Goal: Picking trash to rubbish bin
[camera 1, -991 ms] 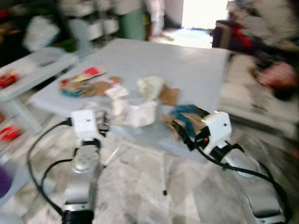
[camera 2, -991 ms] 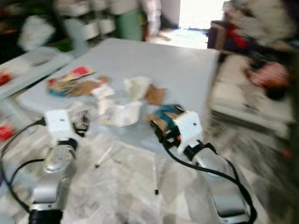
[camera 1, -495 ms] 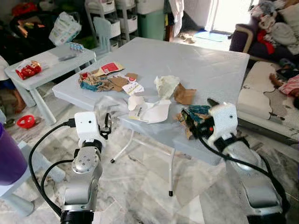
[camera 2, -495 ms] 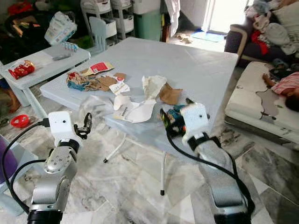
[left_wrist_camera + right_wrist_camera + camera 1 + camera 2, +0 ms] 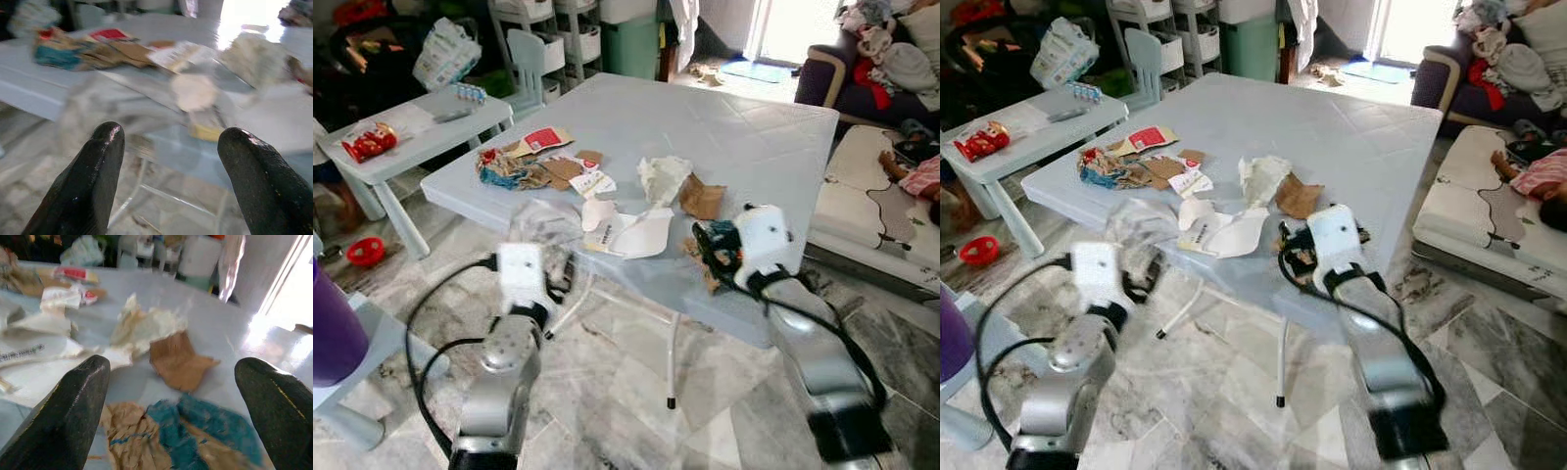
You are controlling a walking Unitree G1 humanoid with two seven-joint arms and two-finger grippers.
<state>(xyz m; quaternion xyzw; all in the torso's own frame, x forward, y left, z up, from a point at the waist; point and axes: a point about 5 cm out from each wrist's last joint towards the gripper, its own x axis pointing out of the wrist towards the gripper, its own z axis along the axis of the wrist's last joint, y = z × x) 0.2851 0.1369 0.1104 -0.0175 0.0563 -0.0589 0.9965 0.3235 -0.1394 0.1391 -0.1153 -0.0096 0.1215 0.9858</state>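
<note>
Hovering wide open over the tabletop (image 5: 734, 127) edge, our right claw (image 5: 171, 396) faces a crumpled teal-and-brown wrapper (image 5: 181, 435); our left claw (image 5: 171, 166) gapes too.

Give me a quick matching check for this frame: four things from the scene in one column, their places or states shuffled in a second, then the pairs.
1. teal-and-brown wrapper
2. brown paper scrap
3. left gripper
4. red snack packet

a. open, in front of the table's near edge
b. on the small side table
c. beyond the teal wrapper, beside crumpled white paper
d. just ahead of the open right gripper

Pairs: 1-d, 2-c, 3-a, 4-b
</note>
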